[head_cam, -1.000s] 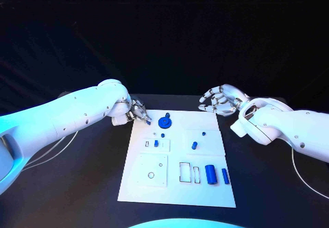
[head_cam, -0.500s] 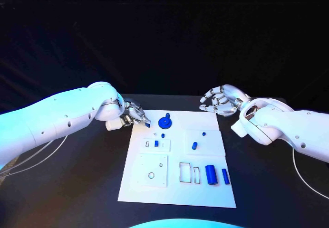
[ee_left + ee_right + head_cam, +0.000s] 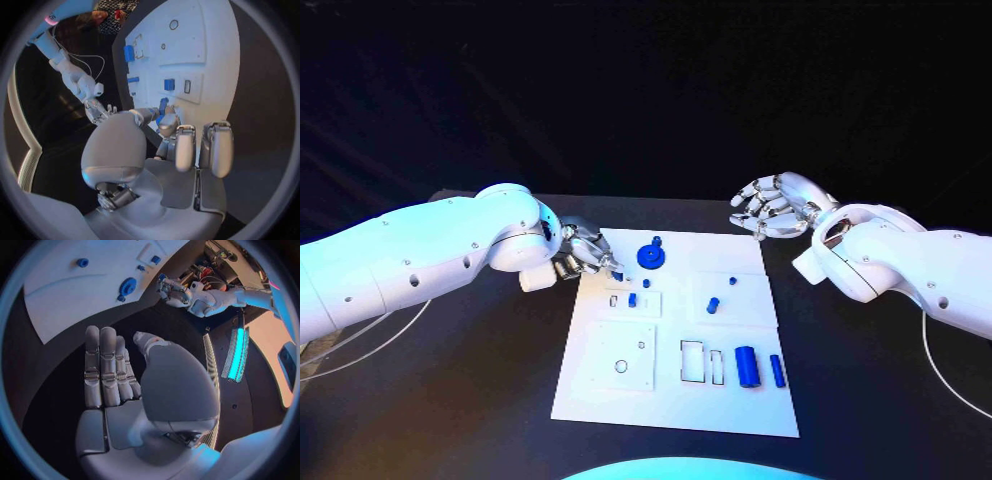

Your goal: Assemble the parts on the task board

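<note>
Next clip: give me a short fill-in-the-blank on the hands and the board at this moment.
1. The left hand pinches a small ____ part in its fingers.
2. The right hand holds ____.
3. The board is ____ in colour.
4. The round blue part lies at the board's ____ end from the robot.

Missing: blue; nothing; white; far

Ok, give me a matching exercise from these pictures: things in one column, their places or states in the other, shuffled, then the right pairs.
Things:
1. left hand
2. right hand
3. round blue part
4. two long blue parts

Places or states:
A. lying side by side near the task board's near right corner
B. pinching a small blue part at the board's far left corner
C. holding nothing, beyond the board's far right corner
D. on the board's far end

Pairs: 1-B, 2-C, 3-D, 4-A
</note>
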Tool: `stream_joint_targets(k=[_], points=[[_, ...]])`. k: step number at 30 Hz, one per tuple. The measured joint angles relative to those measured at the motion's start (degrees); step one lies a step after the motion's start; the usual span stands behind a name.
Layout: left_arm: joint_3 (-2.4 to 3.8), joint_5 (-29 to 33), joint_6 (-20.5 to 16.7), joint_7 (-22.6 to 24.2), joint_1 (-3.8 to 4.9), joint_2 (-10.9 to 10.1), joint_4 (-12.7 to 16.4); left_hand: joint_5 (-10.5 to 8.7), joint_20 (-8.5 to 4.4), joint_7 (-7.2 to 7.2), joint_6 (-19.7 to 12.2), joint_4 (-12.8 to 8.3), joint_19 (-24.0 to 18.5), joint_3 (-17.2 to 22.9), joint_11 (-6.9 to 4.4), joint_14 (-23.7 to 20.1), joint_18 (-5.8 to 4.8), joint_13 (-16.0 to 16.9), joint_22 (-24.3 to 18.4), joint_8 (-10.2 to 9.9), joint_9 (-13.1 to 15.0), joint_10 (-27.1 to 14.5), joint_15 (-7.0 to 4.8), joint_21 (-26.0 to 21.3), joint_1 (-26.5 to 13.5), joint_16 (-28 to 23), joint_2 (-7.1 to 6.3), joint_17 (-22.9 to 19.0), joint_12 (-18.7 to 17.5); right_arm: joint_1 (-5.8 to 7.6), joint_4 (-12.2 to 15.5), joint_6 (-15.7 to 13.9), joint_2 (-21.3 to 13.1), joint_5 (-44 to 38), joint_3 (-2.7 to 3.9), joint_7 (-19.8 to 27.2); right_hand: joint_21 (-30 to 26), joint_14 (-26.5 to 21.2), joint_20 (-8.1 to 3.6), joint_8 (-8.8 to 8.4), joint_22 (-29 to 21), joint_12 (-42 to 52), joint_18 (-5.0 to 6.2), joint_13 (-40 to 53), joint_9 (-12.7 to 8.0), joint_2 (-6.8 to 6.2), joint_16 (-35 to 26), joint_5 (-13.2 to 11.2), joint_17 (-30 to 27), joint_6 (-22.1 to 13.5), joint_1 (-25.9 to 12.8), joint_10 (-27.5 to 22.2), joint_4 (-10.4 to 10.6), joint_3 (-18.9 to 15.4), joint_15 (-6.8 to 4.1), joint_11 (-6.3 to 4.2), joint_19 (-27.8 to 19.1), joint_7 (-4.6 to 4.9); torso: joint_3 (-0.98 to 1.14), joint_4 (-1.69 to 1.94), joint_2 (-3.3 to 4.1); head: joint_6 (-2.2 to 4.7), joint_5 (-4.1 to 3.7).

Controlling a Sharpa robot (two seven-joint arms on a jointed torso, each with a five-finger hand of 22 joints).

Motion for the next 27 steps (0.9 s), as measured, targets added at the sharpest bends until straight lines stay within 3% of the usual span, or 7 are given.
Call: stream_joint_targets(k=[7, 10, 13, 16, 17, 27], points=[[-0.89, -5.15, -1.55, -0.21, -0.56, -1.48, 2.98, 0.28, 0.0, -0.06, 0.07, 0.0, 0.0, 0.0, -0.3, 0.0, 0.0, 0.27, 0.0, 0.18, 0.0, 0.3, 0.0, 0.0, -0.29, 0.0, -0.29, 0.0, 0.29, 0.0, -1.06, -0.63, 0.14, 2.08, -0.01, 1.09, -9.83, -5.87, 2.66, -0.57, -8.2, -7.82, -0.01, -9.51, 0.55, -0.74, -15.04, 0.31, -3.96, -2.5, -0.77, -4.67, -2.0, 2.01, 2.95, 2.75, -3.68, -0.23, 0.03, 0.0, 0.05, -0.17, 0.64], [-1.24, -7.53, -2.19, -0.34, -0.9, -1.92, 4.12, 0.72, 0.0, -0.2, 0.59, 0.16, 0.0, 0.16, -0.3, 0.0, 0.0, 0.53, 0.0, 0.18, 0.0, 0.7, 0.0, 0.0, -0.61, 0.0, -0.61, 0.0, 0.3, 0.0, -1.52, -0.71, 0.2, 3.17, -0.02, 1.57, -14.63, -10.57, 4.41, -2.28, -12.5, -11.73, 0.0, -14.71, -0.94, -0.19, -21.87, 0.65, -7.32, -3.69, -1.32, -6.07, -2.86, 2.85, 4.96, 4.01, -6.84, -0.44, 0.03, -0.04, 0.09, -0.27, 0.83], [-1.55, -9.4, -2.82, -0.47, -1.3, -2.2, 5.13, 0.76, 0.0, -0.21, 0.6, 0.16, 0.0, 0.16, -0.28, 0.0, 0.0, 0.83, 0.0, 0.18, 0.0, 0.78, 0.0, 0.0, -0.61, 0.0, -0.61, 0.0, 0.66, -0.01, -2.02, -0.73, 0.36, 4.31, -0.04, 2.02, -18.33, -13.12, 5.83, -3.85, -16.63, -14.44, 0.0, -18.92, -2.66, 0.05, -26.39, 0.71, -10.12, -3.88, -1.91, -5.91, -4.16, 2.94, 6.19, 4.95, -8.26, -0.63, 0.03, -0.09, 0.13, -0.37, 0.96], [-1.81, -10.46, -3.43, -0.59, -1.56, -2.44, 5.99, 1.27, -0.01, -0.49, 0.9, 0.14, 0.01, 0.5, -0.38, 0.02, 0.0, 1.16, 0.0, 0.17, -0.01, 1.23, -0.02, 0.0, -0.97, 0.0, -0.97, 0.0, 0.96, -0.04, -2.38, -0.72, 0.54, 5.33, -0.05, 2.44, -20.3, -13.88, 6.35, -4.94, -19.65, -16.26, 0.0, -21.76, -3.9, 0.46, -28.82, 0.89, -12.01, -3.88, -2.42, -6.12, -5.07, 2.61, 6.95, 5.34, -8.75, -0.63, 0.03, -0.12, 0.17, -0.47, 1.1], [-1.86, -10.67, -3.6, -0.62, -1.6, -2.51, 6.22, 1.29, -0.12, -0.46, 0.92, -3.36, 0.12, 4.01, -0.4, 0.13, 0.0, 1.21, 0.0, 0.16, -0.06, 1.25, -0.12, 0.0, -1.24, 0.0, -1.23, 0.0, 0.97, -0.05, -2.47, -0.72, 0.57, 5.61, -0.06, 2.55, -20.57, -13.92, 6.55, -5.1, -20.33, -16.63, 0.0, -22.34, -4.17, 0.62, -29.26, 0.89, -12.41, -3.88, -2.58, -6.12, -5.32, 2.54, 6.99, 5.35, -8.72, -0.63, 0.03, -0.13, 0.18, -0.52, 1.14], [-2.13, -11.66, -4.9, -0.99, -1.8, -2.75, 7.69, 2.78, -0.21, -0.29, 1.15, -3.24, 0.21, 4.33, -0.7, 0.0, 0.0, 1.42, 0.0, 0.41, -0.04, 1.94, -0.41, 0.22, -2.27, 0.0, -1.81, 0.0, 0.99, -0.11, -2.81, -0.68, 0.65, 7.55, -0.09, 3.39, -20.57, -14.12, 7.05, -5.76, -23.94, -17.7, -0.01, -24.81, -5.29, 1.0, -30.79, 1.11, -14.07, -3.88, -2.95, -6.33, -6.08, 2.11, 7.19, 5.55, -9.03, -0.63, 0.03, -0.16, 0.19, -0.95, 1.35]])
